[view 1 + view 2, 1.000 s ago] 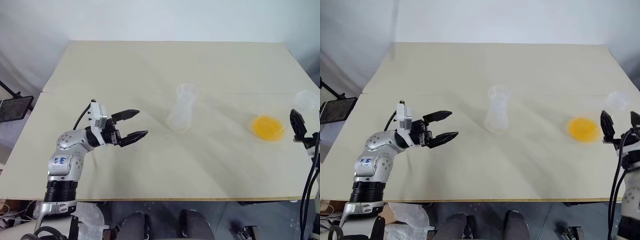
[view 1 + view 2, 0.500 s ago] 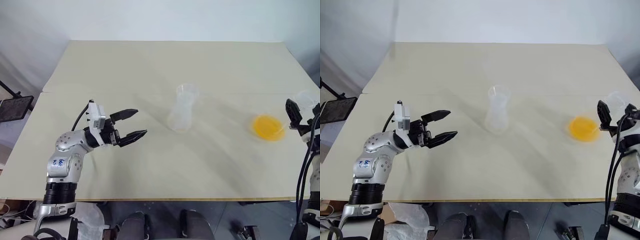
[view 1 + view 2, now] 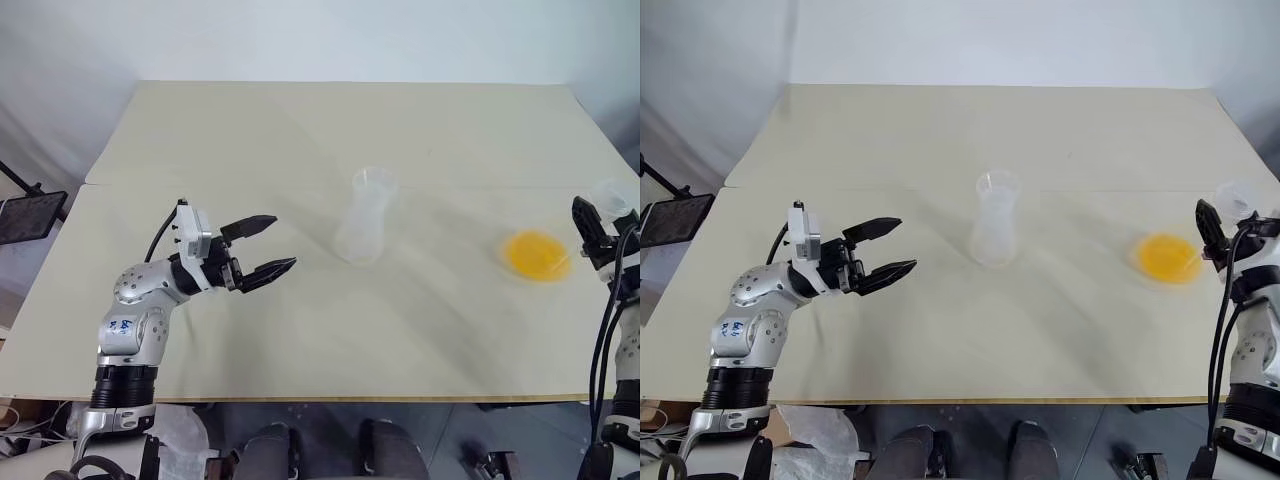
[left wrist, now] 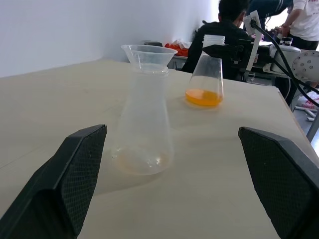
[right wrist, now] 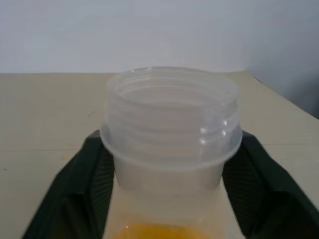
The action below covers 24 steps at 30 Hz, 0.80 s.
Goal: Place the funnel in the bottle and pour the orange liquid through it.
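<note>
The bottle (image 3: 362, 228), a clear conical flask, stands at the table's middle with the small clear funnel (image 4: 149, 54) seated in its neck. The orange liquid (image 3: 537, 255) lies in the bottom of a second clear flask (image 4: 205, 74) near the table's right edge. My right gripper (image 3: 605, 222) is closing on that flask's ribbed neck (image 5: 169, 134), one black finger (image 5: 82, 189) on each side. To the left of the bottle my left gripper (image 3: 274, 245) hovers open with nothing in it, pointing at the bottle.
The beige table (image 3: 300, 140) has a seam running across its middle. A black stand (image 3: 30, 215) sits off the left edge. In the left wrist view, people (image 4: 232, 20) and equipment are beyond the table's right side.
My right gripper has moved forward up to the orange flask's neck and is closing on it. The left gripper, the bottle and the funnel have stayed still.
</note>
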Tool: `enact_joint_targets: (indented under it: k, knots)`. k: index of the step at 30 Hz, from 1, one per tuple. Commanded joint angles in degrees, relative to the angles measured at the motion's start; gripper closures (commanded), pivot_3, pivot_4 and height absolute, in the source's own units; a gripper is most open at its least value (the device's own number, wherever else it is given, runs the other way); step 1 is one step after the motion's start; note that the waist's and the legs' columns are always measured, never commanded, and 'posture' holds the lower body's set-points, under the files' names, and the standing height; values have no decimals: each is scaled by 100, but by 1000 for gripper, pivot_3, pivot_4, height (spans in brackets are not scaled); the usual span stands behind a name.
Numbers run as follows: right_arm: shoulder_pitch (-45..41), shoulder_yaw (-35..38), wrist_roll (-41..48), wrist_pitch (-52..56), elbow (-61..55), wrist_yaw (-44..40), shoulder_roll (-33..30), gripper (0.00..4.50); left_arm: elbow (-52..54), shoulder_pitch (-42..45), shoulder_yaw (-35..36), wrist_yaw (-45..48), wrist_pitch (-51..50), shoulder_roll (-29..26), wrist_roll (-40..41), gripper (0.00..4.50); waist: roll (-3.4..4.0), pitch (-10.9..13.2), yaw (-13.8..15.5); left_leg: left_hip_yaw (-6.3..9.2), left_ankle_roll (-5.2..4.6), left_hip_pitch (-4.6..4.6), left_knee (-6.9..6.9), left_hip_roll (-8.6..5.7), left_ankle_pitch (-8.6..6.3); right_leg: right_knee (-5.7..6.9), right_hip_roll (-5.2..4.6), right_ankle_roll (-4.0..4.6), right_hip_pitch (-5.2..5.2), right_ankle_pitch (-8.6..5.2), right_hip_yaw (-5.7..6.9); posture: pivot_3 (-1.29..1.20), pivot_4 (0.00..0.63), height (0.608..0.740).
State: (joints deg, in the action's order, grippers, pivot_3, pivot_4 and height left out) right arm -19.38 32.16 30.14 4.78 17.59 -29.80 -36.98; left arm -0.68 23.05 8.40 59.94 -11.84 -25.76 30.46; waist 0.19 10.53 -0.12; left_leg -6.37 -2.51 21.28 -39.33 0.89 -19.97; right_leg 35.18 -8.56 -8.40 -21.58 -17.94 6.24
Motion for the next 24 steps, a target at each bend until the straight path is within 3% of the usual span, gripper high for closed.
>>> enact_joint_targets:
  k: [1,7,10,14,24]
  knots:
    - [-76,48,-51,-157,-32,-54,-71,2077,70,51,18,-10,130,12,59,0,0,0,-1,0,0,0,0,0,0,-1,0,0,0,0,0,0,150,740]
    - [-345,-30,47,-400,-321,-94,30,2077,67,44,30,-66,158,41,78,0,2,1,-6,-2,0,0,1,0,0,-3,0,0,0,0,0,0,150,740]
    - [-679,-114,321,558,-972,694,217,2077,75,55,44,-156,119,108,118,0,9,5,-10,-1,1,1,1,2,0,-3,1,0,-1,0,0,0,150,740]
    - [-844,-875,23,1547,-1862,805,-58,2077,115,92,91,-362,-4,232,198,0,13,7,-11,3,1,3,3,4,0,1,1,0,-5,0,2,0,150,740]
    - [-1268,-2195,-1384,232,-2454,612,232,2077,88,191,-123,-948,141,676,-20,0,12,7,17,10,0,15,4,-5,0,-11,-3,-3,-5,2,12,0,150,740]
